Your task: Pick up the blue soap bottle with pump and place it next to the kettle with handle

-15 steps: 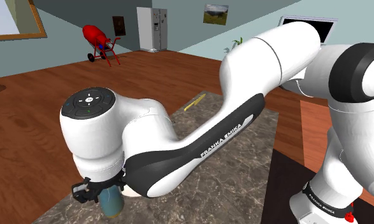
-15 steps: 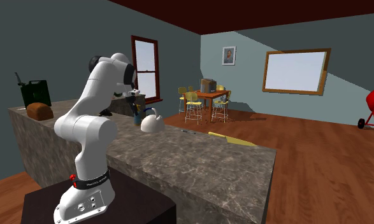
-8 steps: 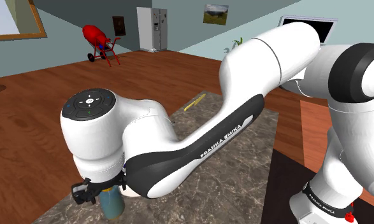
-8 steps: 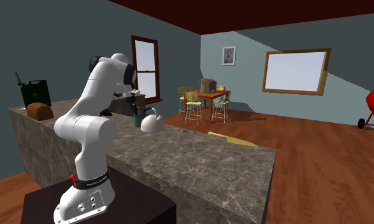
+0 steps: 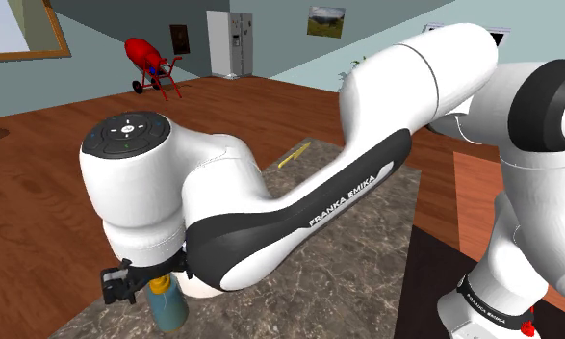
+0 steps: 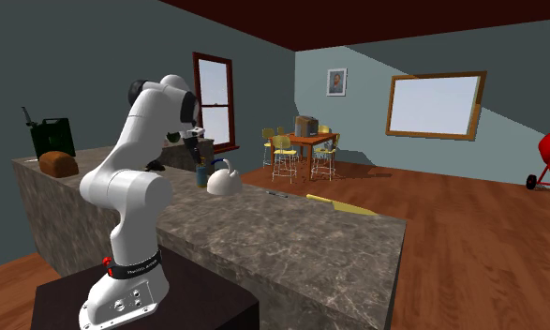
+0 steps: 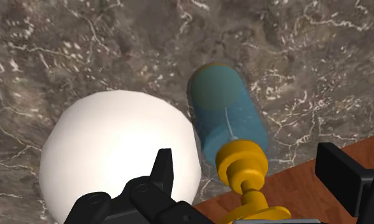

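In the wrist view the black gripper [image 7: 246,159] is seen spread wide, its fingers [image 7: 161,170] set well apart and closed on nothing. The blue soap bottle [image 7: 227,114] is stood upright on the marbled counter [image 7: 64,51], so its long axis is aligned with the gripper's own line of approach. Its yellow pump [image 7: 243,167] is found between the two fingers and is touched by neither. The white kettle [image 7: 115,153] is placed just beside the bottle; whether the two touch cannot be told. The counter's edge is passed close by the bottle's far side.

In the shoulder view the bottle is seen directly beneath the hand, pump uppermost, at the view's lower left.

In the second exterior view the gripper is hung above the bottle, apart from it, and the bottle is shown upright against the kettle's left side as that view has it.

The placing is judged done. A straight withdrawal along the bottle's axis is called for, so that the pump is not caught.
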